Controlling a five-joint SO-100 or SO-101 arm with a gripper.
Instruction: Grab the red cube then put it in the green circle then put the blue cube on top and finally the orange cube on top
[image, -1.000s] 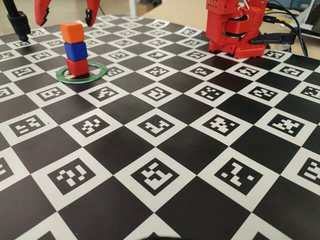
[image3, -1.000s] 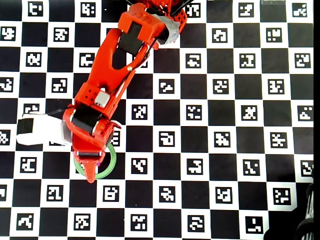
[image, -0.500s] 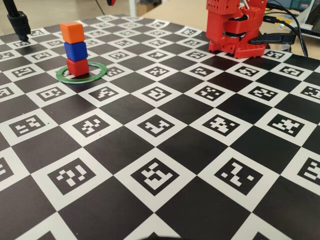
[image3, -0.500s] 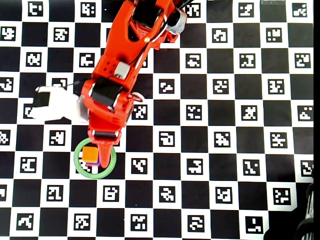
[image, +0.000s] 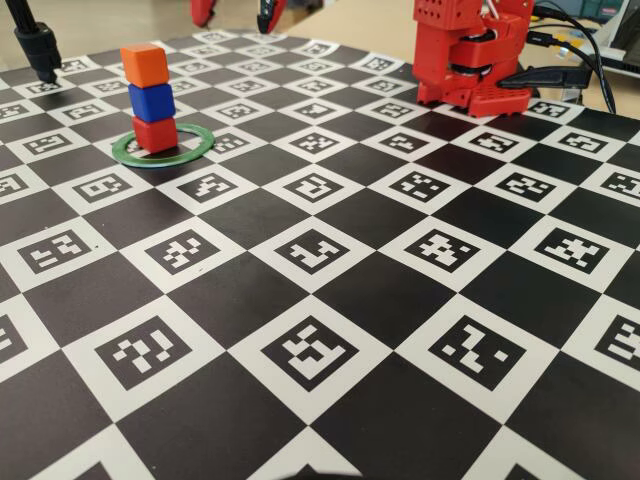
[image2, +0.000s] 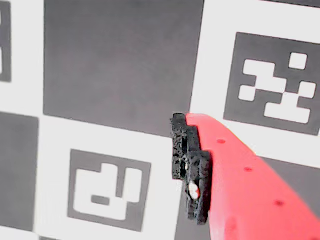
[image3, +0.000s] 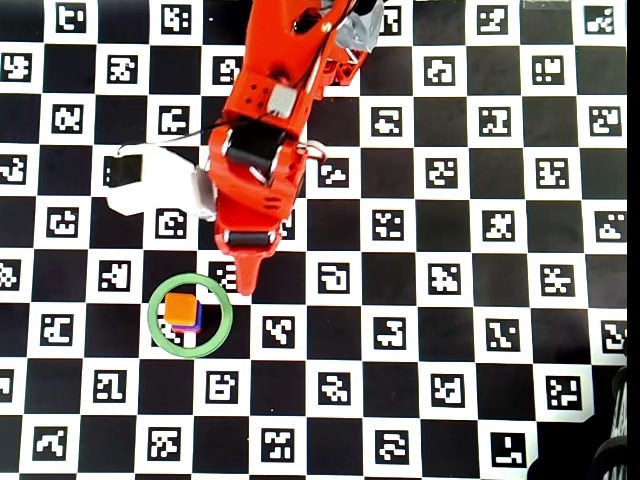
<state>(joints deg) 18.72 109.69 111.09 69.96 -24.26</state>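
Note:
In the fixed view three cubes form a stack: the orange cube (image: 144, 63) on the blue cube (image: 152, 101) on the red cube (image: 155, 133), which stands inside the green circle (image: 196, 143). From overhead the orange cube (image3: 181, 308) covers the stack, with a sliver of the blue cube (image3: 198, 319) showing inside the green circle (image3: 226, 318). My gripper (image: 237, 14) hangs open high behind the stack, holding nothing. Overhead, the gripper (image3: 244, 282) points at the ring's upper right, apart from it. The wrist view shows one red finger with its black pad (image2: 191, 170) over bare checkerboard.
A black-and-white marker checkerboard (image: 320, 250) covers the table. The red arm base (image: 470, 60) with cables stands at the back right of the fixed view. A black stand (image: 35, 45) rises at the back left. A white wrist-camera mount (image3: 150, 185) sticks out from the arm.
The open gripper has lifted off the stack and drawn back toward the arm base, to the right in the fixed view. The three-cube stack stays put in the ring.

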